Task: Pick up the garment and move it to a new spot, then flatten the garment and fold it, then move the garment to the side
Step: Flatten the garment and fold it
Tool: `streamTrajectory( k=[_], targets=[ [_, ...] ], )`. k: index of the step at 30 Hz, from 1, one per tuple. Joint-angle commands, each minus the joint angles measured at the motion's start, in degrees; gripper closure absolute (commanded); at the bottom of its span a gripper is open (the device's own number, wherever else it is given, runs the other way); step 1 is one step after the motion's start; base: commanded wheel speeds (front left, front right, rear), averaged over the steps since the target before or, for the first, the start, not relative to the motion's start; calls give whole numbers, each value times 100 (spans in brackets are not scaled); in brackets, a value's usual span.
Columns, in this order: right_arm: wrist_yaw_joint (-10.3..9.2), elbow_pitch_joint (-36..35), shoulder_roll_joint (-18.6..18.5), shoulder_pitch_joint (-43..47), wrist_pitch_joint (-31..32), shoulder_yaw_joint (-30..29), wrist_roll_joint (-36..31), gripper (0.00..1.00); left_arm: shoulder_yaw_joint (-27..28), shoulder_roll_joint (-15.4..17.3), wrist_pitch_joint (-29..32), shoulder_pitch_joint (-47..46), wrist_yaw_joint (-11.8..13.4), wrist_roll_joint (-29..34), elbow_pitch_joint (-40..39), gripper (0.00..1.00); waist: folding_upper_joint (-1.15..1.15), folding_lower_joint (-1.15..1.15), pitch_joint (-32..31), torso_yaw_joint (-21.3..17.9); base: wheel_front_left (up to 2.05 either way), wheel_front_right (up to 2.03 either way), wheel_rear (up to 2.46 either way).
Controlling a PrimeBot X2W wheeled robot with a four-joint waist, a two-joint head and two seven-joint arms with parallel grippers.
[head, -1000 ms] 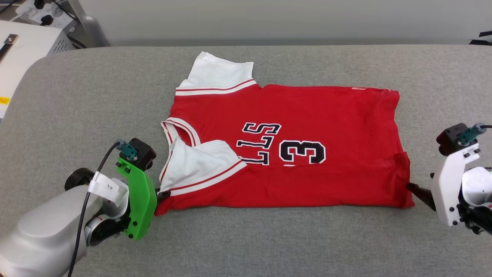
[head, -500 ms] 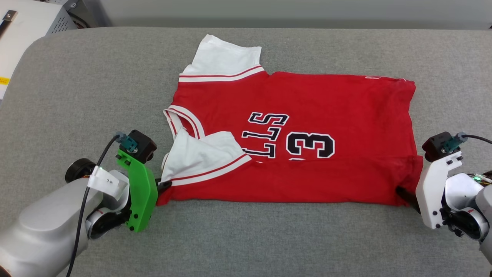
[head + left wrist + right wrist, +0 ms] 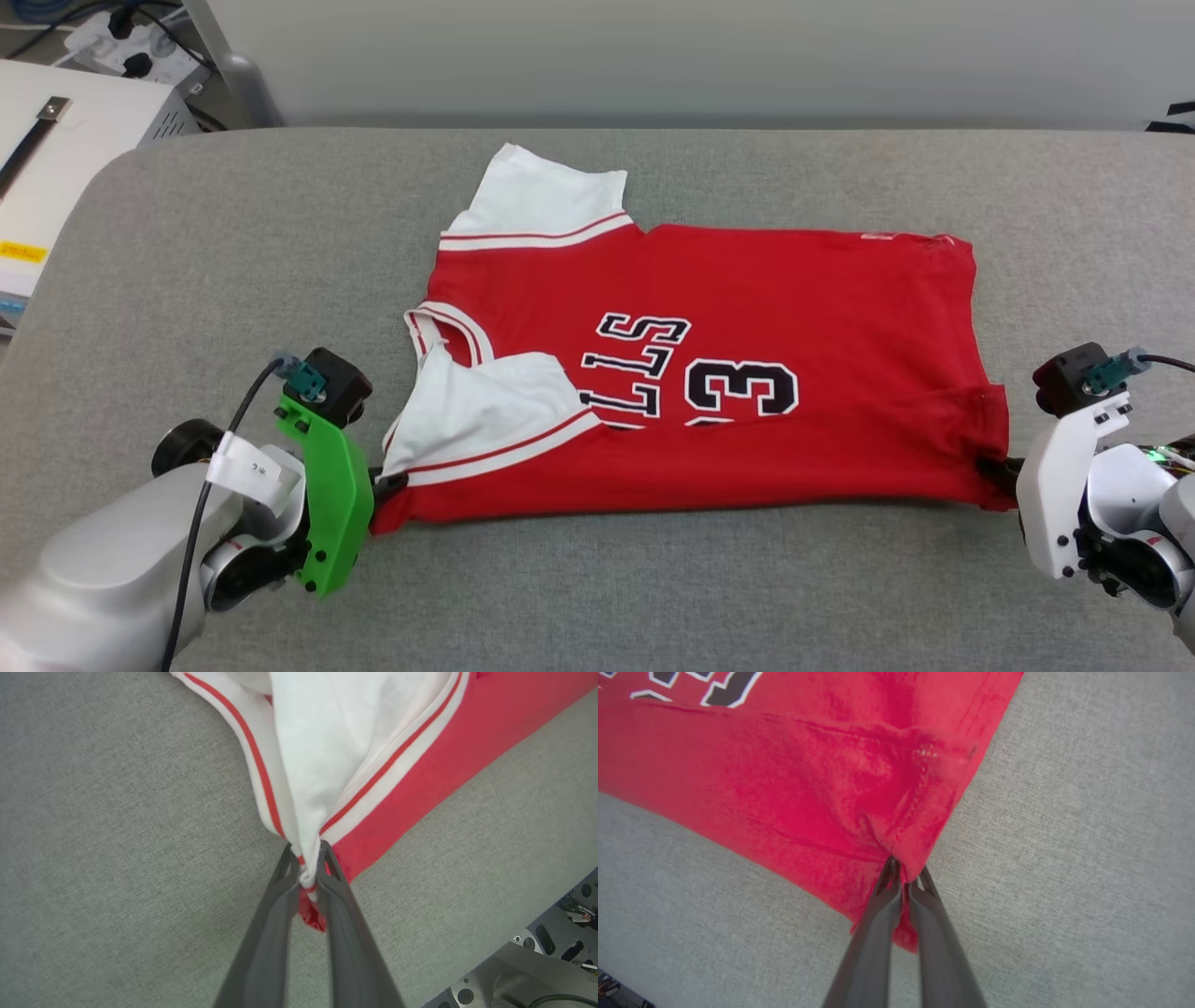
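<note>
The garment (image 3: 709,373) lies partly folded at the middle of the table (image 3: 187,233). Left gripper (image 3: 306,858): jaws clenched on its collar-end corner. Right gripper (image 3: 906,875): jaws clenched on its hem-end corner. I would raise both corners together, keeping the edge between them taut, so the fold lands square.

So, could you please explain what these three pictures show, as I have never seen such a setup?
It is a two-armed robot at a grey padded table. The wide picture comes from a camera on its head; the two close-ups come from cameras on its wrists, looking along each arm's two dark fingers. A red jersey with white sleeves lies on the table. The left fingers are shut on its near corner by the sleeve; the right fingers are shut on its near hem corner.
</note>
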Motion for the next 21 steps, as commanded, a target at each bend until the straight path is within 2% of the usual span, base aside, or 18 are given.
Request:
streamTrajectory(
  k=[1,12,21],
  targets=[
    [-3,-78,-105,123,-38,1,56,100,12,100,30,119,-11,24,-30,100,0,0,-174,-12,0,0,0],
    [-3,-829,-588,912,131,-314,209,100,12,342,83,588,-11,12,-428,100,0,0,-455,-17,0,0,0],
    [-3,-1112,-598,1578,348,-842,175,100,12,290,78,1047,-6,46,-447,100,0,0,-410,-33,0,0,0]
  ],
)
